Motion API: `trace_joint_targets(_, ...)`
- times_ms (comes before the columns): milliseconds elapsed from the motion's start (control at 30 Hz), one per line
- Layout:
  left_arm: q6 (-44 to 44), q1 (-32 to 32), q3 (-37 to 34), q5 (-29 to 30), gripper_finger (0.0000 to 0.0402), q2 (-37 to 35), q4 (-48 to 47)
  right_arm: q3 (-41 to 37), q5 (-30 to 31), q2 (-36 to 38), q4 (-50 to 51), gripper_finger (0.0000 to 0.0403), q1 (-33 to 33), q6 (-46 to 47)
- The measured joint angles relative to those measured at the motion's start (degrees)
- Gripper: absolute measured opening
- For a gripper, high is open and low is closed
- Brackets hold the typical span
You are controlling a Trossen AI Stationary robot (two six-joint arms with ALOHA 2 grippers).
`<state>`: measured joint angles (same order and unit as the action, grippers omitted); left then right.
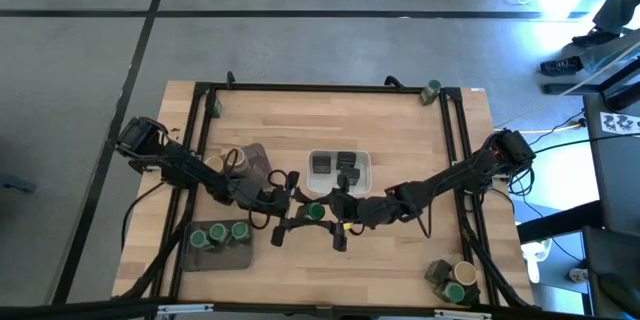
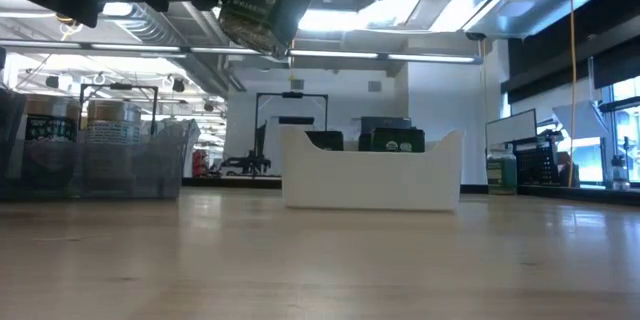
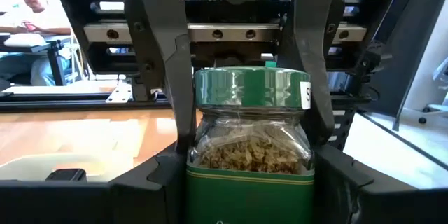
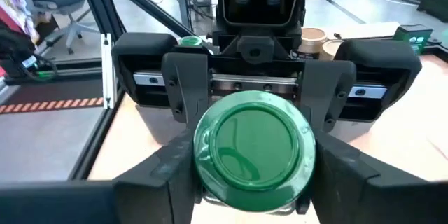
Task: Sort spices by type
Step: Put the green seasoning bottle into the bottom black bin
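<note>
Handover of one green-lidded jar (image 1: 314,211) mid-air, between left gripper (image 1: 297,207) and right gripper (image 1: 332,209)
Both sets of fingers clamp the jar, dried herb inside; next, I'd judge, one side must let go. White tray (image 1: 365,165) just behind holds dark tins (image 1: 322,164); three more green-lidded jars (image 1: 218,232) on grey tray (image 1: 220,257) by left arm

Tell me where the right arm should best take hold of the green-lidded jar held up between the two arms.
Grip the green-lidded jar around its lid, coming end-on from the right gripper side. The round lid faces that way, while the left gripper already clamps the glass body.
</note>
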<state>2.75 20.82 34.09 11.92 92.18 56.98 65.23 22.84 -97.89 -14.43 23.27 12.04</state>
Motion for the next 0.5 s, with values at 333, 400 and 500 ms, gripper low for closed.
trace_joint_targets(333, 0.6, 0.1, 0.1, 0.0, 0.0252, 0.0, -1.9, 0.0, -1.0, 0.1, 1.5, 0.0206, -0.1, -0.6)
trace_joint_targets(400, 1.8, 0.2, 0.1, 0.0, 0.0268, -0.6, -4.6, 0.0, -2.2, 0.2, 2.7, 0.0206, -0.1, -0.6)
trace_joint_targets(500, 4.3, 0.4, 0.2, 0.0, 0.0285, -3.6, -13.2, -0.1, -3.0, 0.5, 4.5, 0.0206, -0.1, -0.5)
